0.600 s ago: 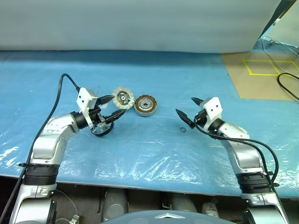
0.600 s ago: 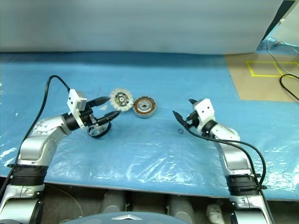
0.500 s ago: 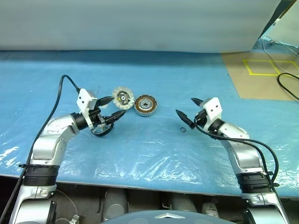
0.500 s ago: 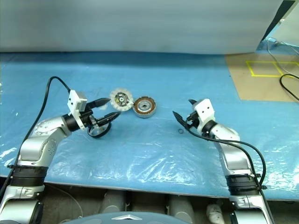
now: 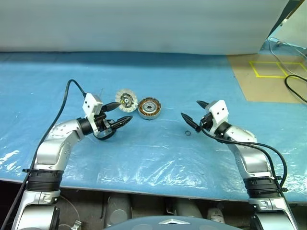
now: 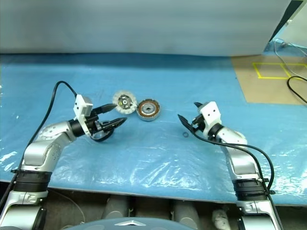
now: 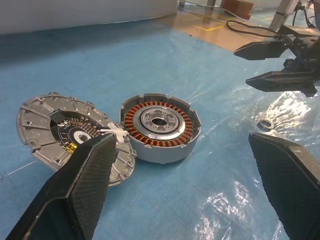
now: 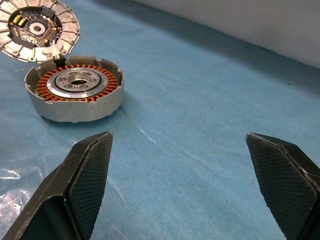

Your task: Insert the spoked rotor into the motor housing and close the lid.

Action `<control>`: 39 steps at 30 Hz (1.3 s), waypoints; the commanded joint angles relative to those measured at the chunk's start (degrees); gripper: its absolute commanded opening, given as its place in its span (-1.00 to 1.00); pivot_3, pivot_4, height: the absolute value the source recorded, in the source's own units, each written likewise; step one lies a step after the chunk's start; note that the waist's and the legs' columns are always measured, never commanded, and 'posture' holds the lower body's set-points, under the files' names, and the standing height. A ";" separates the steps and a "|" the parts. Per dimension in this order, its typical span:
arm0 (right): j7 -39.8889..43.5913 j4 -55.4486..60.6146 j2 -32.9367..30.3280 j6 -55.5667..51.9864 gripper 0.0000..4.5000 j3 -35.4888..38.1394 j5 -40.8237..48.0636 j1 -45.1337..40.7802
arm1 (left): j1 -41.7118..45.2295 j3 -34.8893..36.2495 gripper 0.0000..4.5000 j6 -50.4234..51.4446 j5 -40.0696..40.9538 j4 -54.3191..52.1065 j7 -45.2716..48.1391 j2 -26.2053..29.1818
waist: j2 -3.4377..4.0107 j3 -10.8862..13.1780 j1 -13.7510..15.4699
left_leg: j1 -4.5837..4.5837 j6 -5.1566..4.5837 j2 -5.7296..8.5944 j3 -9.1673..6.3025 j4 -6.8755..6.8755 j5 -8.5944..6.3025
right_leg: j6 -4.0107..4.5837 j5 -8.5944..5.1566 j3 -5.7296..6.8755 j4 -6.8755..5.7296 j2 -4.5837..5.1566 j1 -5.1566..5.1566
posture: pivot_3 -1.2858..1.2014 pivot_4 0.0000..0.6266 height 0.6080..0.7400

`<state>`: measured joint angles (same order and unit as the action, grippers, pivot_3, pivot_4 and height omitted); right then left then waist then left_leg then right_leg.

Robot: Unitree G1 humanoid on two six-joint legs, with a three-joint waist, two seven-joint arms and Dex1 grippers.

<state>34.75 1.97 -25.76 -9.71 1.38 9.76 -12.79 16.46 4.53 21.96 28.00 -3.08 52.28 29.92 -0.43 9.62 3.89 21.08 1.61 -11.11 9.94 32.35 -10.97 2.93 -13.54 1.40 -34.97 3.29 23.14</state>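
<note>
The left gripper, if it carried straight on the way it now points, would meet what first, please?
Most likely nothing close by; it would pass well above the motor housing, which sits between the open fingers in the left wrist view; the lid lies just off to one side. Depth is uncertain.

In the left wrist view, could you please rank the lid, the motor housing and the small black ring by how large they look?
1. lid: the largest, even though it lies partly behind a finger.
2. motor housing: next.
3. small black ring: by far the smallest.
</note>
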 commanded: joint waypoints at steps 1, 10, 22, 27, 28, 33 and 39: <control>0.37 1.35 -0.85 1.19 0.99 1.06 0.40 -0.46 | 0.17 0.54 1.00 -1.61 0.06 -0.81 0.88 0.48 | 0.00 0.00 0.02 | 0.00 0.00 0.00 0.00 0.00 0.00 | 0.00 0.00 0.00 0.00 0.00 0.00 | 0.03 -0.52 1.00; 1.22 1.25 -1.17 1.19 0.99 0.74 0.65 -0.91 | -0.16 -0.21 1.00 -4.28 -1.27 1.01 1.94 0.12 | 0.00 0.00 0.01 | 0.00 0.00 0.00 0.00 0.00 0.00 | 0.00 0.00 0.00 0.00 0.00 0.00 | 0.03 -0.52 1.00; 2.23 1.37 -1.57 1.00 0.99 0.81 0.70 -1.52 | 0.35 -0.50 1.00 -6.18 -2.38 1.42 0.69 -1.29 | 0.00 0.00 0.02 | 0.00 -0.01 0.00 0.00 0.00 0.00 | 0.00 0.00 0.00 0.00 0.00 0.00 | 0.03 -0.52 1.00; 5.26 -0.43 -2.97 2.68 0.99 -0.90 -0.63 -5.14 | 0.22 -0.28 1.00 -5.98 -2.40 0.75 0.09 -1.59 | 0.00 0.00 -0.14 | 0.00 -0.01 0.00 0.00 0.02 0.00 | 0.00 0.00 0.00 -0.01 0.00 0.00 | 0.03 -0.52 1.00; 7.07 -0.82 -3.51 2.62 0.99 -1.69 -0.44 -6.40 | 0.02 -0.26 1.00 -5.98 -2.37 0.59 0.04 -1.61 | 0.00 0.00 -0.14 | -0.01 -0.01 0.00 0.00 0.03 0.00 | 0.00 0.00 0.00 -0.03 0.00 0.00 | 0.03 -0.52 1.00; 17.04 -4.49 -6.16 2.12 0.99 -6.19 0.14 -14.88 | -0.63 -0.39 1.00 -5.30 -1.98 -0.25 -0.72 -2.15 | 0.00 0.00 -0.23 | -0.01 -0.03 -0.02 0.01 0.05 0.00 | 0.01 0.00 0.00 -0.06 -0.01 0.00 | 0.03 -0.52 1.00; 27.14 -17.94 -4.92 6.54 0.99 -12.15 -2.32 -31.13 | -1.01 -0.93 1.00 -6.04 -2.54 -0.48 -1.75 -3.47 | 0.01 0.01 -0.27 | 0.08 -0.41 -0.04 0.02 0.14 0.04 | 0.04 0.00 0.00 -0.21 0.00 0.10 | 0.03 -0.52 1.00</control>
<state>59.14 -13.76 -31.00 -5.37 -9.87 8.05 -40.78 15.24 3.40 16.71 25.33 -1.51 50.86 26.60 -0.42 9.62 3.61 21.15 1.19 -11.16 9.96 32.53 -10.93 2.99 -13.56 1.40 -35.23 3.29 23.25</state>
